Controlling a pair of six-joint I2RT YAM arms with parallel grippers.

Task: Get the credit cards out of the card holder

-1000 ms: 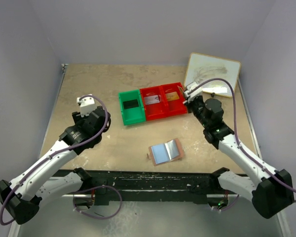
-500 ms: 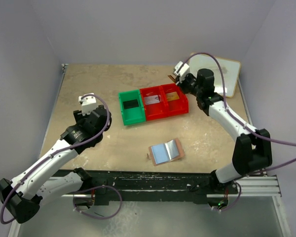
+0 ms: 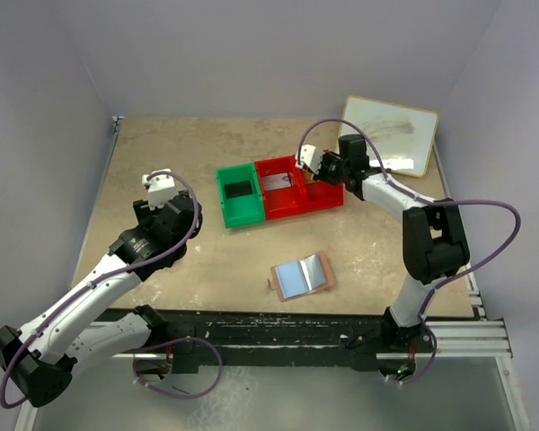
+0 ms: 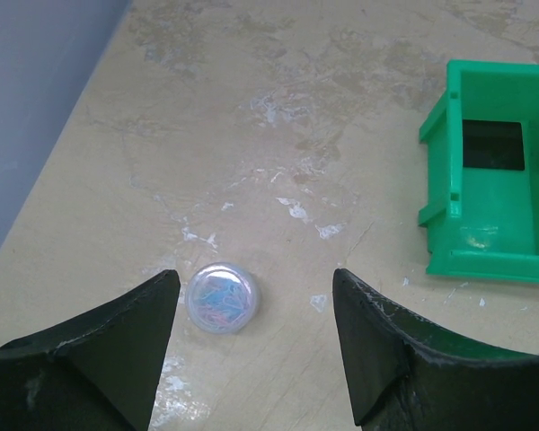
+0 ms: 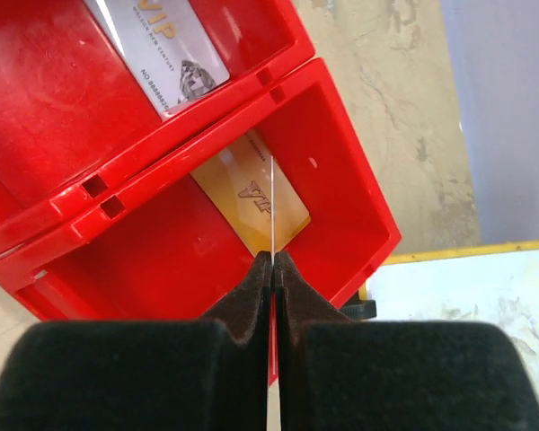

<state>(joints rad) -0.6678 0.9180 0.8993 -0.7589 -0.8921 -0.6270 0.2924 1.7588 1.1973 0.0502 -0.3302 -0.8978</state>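
The right gripper [image 5: 272,260], closed on a thin card [image 5: 273,202] held edge-on over the far right red bin [image 5: 346,162], may I think drop it upright against the wall, while the left gripper [image 4: 256,289] hangs open and empty and the card holder [image 3: 302,276] lies open on the near side.

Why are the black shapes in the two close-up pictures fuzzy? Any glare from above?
Right wrist view: that is the right end effector, pinching an edge-on credit card, too near the lens to be sharp; the red bin beyond is crisp. Left wrist view: the left end effector is soft too. Top view: the card holder shows glare on its right half.
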